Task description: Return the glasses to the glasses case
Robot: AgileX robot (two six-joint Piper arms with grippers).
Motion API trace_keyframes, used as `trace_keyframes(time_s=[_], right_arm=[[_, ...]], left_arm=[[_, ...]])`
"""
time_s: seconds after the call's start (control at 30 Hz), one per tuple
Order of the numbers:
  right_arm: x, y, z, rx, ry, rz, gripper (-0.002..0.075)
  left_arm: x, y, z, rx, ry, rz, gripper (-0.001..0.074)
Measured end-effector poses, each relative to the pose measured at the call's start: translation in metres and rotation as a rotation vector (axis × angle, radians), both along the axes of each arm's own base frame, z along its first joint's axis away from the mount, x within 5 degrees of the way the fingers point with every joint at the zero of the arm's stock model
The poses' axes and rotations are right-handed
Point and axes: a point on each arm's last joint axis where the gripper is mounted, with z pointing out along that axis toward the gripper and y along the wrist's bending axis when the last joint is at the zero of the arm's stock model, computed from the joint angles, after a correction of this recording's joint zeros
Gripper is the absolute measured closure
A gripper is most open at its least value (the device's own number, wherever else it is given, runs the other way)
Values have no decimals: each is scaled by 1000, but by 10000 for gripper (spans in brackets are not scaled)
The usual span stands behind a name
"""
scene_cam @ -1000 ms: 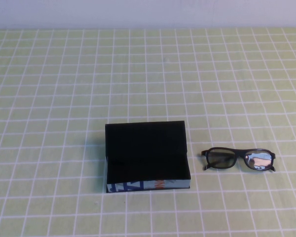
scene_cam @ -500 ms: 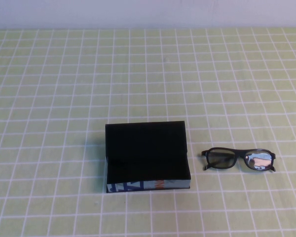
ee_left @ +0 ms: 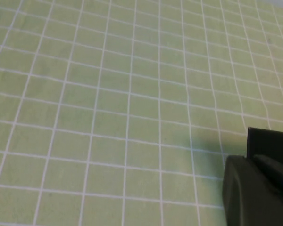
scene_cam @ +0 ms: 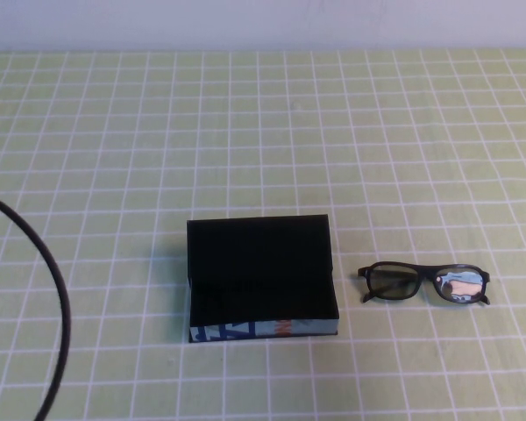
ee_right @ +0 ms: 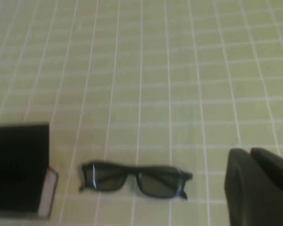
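Observation:
The glasses case [scene_cam: 261, 276] is a black box in the middle of the table, its printed blue, white and orange front side [scene_cam: 263, 329] facing me and its lid flap raised at the back. The glasses [scene_cam: 424, 283] lie flat on the cloth to the right of the case, apart from it. In the right wrist view the glasses [ee_right: 134, 177] lie beside the case [ee_right: 19, 167]. My right gripper [ee_right: 259, 188] shows as a dark shape above the cloth, right of the glasses, touching nothing. My left gripper [ee_left: 254, 188] is over bare cloth.
The table is covered with a green cloth with a white grid [scene_cam: 263, 132]. A black cable [scene_cam: 57, 289] curves in at the left edge of the high view. A pale wall runs along the far edge.
A black cable has come into the high view at the left edge. The glasses and the case have not moved.

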Motion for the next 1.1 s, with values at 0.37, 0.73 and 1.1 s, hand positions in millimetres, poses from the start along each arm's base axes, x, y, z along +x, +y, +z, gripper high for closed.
trace_keyframes(time_s=[0.37,0.73,1.1], right_arm=[[45,61,-39,-407,319,676,743],[93,108,-89,-712,399,898,486],[137,124,-137,-801,445,922,181]], left_arm=[[-1,-1,-1,85,-9,-72,738],[-4,-3,-6,79,58,-87,738],[-6,-3,-8,80,90,-94,738]])
